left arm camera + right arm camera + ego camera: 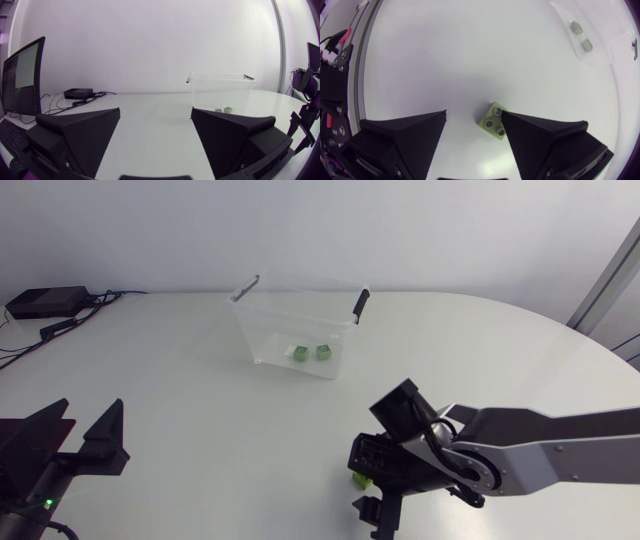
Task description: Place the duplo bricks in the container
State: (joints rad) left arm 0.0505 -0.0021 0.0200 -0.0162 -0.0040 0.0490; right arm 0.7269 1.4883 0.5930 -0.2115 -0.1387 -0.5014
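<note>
A clear plastic container point(300, 320) stands at the back middle of the table with two green duplo bricks point(299, 354) point(324, 352) on its floor. A third lime-green brick point(360, 479) lies on the table near the front edge. My right gripper point(374, 515) hovers over it, open. In the right wrist view the brick point(492, 121) sits studs up between the spread fingers of that gripper point(473, 114), close against one finger and apart from the other. My left gripper point(92, 412) rests open and empty at the front left; the left wrist view looks past it point(156, 110) to the container point(220, 92).
A black box with cables point(45, 302) lies at the table's back left corner. The container's black handles point(361, 302) stick up at its rim. White tabletop point(200, 410) stretches between my two arms.
</note>
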